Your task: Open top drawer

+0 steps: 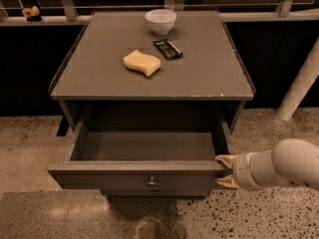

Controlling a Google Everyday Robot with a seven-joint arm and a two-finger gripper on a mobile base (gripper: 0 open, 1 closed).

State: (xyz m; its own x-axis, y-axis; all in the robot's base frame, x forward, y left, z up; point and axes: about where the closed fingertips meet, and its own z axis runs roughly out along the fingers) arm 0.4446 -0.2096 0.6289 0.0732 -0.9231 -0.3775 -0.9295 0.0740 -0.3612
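The top drawer [119, 175] of the grey-brown cabinet stands pulled far out toward me. Its plain grey box [144, 146] shows nothing inside, and a small round metal knob [152, 182] sits at the centre of its front. My gripper [225, 171] comes in from the right on a white arm [284, 166]. Its two yellowish fingers [227, 159] are closed on the right end of the drawer front, one at the top edge and one lower down. The drawers below are mostly hidden under the open one.
On the cabinet top [209, 78] lie a white bowl [160, 21], a yellow sponge [142, 62] and a dark snack bar [168, 49]. A white post [299, 83] slants at the right. A ledge with railing posts runs behind. The floor is speckled stone.
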